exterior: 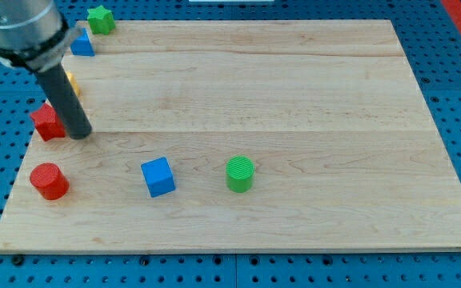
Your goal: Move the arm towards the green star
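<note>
Our rod ends in my tip (80,134), which rests on the wooden board (294,96) near its left edge, about halfway between the top and bottom edges. There are no fingers here, only the plain rod, so nothing is held. The tip sits just beside the red block (46,122), whose shape we cannot make out; whether they touch we cannot tell. Behind the rod a yellow block (72,80) peeks out, mostly hidden.

The green star (100,19) lies at the board's top left corner, well apart from the tip, toward the view's top. It is a small, bright green, chunky piece with short points all round; we see no long axis, and its heading is too small to tell. Just beside it sits a blue block (82,43).

Along the bottom edge stand a red cylinder (49,181), a blue cube (158,177) and a green cylinder (240,174).
</note>
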